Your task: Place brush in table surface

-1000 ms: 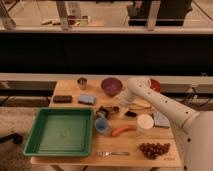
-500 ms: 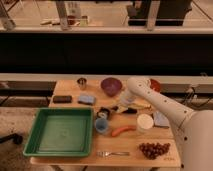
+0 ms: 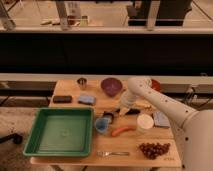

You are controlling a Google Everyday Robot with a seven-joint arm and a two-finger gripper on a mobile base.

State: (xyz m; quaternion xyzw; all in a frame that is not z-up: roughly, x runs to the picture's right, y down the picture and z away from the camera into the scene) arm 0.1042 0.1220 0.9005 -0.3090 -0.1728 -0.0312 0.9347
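The gripper [image 3: 121,111] is low over the middle of the counter [image 3: 127,143], touching or just right of the brush [image 3: 108,116]. The brush's dark head sits just beyond the blue cup [image 3: 101,125]. Whether the gripper is closed on the brush cannot be told. The green tray [image 3: 62,132] occupies the near left.

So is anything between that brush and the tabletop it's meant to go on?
Nothing visible does. The tool is low over the table, the brush at its tip; a blue cup stands close beside it.
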